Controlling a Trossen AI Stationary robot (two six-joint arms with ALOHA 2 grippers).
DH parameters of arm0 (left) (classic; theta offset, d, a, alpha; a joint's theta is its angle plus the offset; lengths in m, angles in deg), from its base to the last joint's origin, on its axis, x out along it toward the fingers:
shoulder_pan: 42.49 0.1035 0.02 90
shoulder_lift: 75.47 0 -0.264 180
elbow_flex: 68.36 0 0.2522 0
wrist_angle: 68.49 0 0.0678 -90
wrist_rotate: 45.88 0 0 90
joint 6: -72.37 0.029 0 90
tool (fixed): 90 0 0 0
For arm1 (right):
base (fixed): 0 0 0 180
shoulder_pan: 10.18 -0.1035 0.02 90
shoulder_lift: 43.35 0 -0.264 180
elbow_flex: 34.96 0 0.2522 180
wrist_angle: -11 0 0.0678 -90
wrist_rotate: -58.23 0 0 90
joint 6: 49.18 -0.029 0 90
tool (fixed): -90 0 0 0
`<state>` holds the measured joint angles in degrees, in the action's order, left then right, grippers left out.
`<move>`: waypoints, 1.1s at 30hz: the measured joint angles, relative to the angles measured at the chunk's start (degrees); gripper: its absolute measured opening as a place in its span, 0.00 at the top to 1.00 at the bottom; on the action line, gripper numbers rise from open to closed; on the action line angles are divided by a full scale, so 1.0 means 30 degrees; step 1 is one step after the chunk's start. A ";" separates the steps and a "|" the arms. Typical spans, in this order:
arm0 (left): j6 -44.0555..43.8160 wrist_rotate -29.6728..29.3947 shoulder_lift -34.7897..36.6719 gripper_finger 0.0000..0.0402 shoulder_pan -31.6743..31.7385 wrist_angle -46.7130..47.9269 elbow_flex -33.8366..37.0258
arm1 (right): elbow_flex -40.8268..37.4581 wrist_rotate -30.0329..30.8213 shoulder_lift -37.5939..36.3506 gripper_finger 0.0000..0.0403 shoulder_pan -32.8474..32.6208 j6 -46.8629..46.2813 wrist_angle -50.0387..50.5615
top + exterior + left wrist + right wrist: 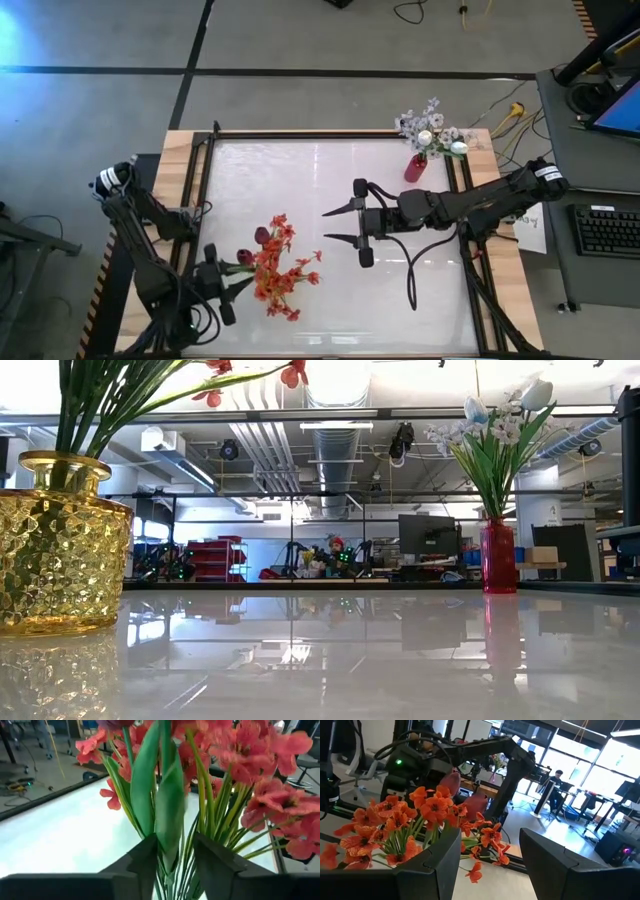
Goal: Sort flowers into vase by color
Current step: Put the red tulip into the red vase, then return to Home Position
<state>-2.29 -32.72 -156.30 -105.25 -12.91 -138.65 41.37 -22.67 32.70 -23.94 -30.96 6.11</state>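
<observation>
A bunch of red-orange flowers stands in a yellow glass vase near the table's front left, with dark maroon tulip buds among them. My left gripper reaches in level from the left. Its fingers are apart on either side of a broad green leaf of the bunch. White and pale lavender flowers stand in a red vase at the far right. My right gripper hovers open over the table's middle, pointing at the red-orange bunch, with nothing between its fingers. My left gripper has the green leaf between its two fingers, which come level into the bunch above the vase. The leaf runs close along one finger and a gap shows at the other. I cannot tell whether either finger touches it.
The glossy white table top is framed by wooden edges. The right arm's cables hang over the table's right half. A desk with a keyboard stands beyond the right edge.
</observation>
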 joint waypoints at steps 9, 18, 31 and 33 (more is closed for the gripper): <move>0.3425 0.2051 0.2578 0.58 -0.0044 0.0033 -0.0710 | 0.0015 0.0031 -0.0796 0.52 -0.0491 0.0531 0.0131; 0.5835 0.3826 0.4531 0.58 -0.0066 0.2446 -0.2742 | 0.0015 0.0084 -0.1669 0.52 -0.1356 0.0991 0.0791; 0.6641 0.1786 0.6544 0.73 0.0051 0.7198 -0.3852 | 0.0015 0.1996 -0.3322 0.52 -0.3091 0.1878 0.2825; 0.6966 0.1842 0.6843 0.79 0.0052 0.7158 -0.3646 | 0.0015 0.2004 -0.3633 0.52 -0.3430 0.1786 0.3332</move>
<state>18.61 -27.20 -135.77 -105.10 8.57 -149.59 41.41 -16.66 21.80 -34.23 -25.60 16.11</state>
